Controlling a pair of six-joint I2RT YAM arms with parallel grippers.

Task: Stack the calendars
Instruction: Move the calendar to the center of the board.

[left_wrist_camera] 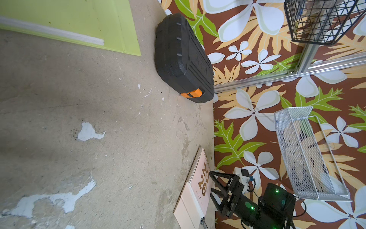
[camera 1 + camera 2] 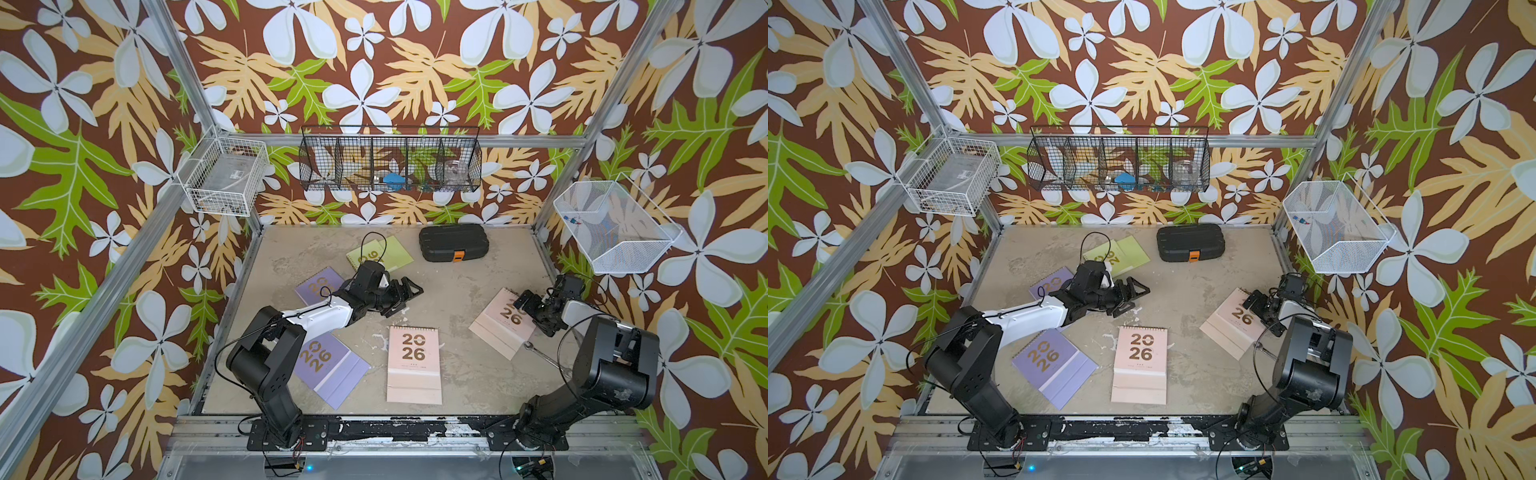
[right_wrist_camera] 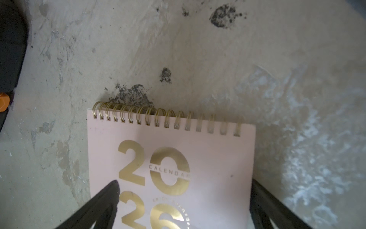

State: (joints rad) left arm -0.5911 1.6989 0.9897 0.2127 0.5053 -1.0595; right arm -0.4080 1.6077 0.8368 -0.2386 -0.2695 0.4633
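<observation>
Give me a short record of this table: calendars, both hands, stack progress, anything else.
Calendars in view: five, all flat on the table
Back: lime green calendar, back lilac calendar partly under the left arm
Front: front lilac calendar, centre pink calendar
Right side: right pink calendar
Left hand: open, empty, over bare table
Right hand: open, straddling the right pink calendar
Stack: not started
Other: black case at the back

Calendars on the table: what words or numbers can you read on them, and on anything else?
"2026": middle pink calendar.
"2026" and "CALENDAR": pink calendar by the right claw.
"2026": near lilac calendar.
Digits partly hidden: far lilac calendar, green calendar.
Smaller print, and any lettering on the black case: too blurred.
</observation>
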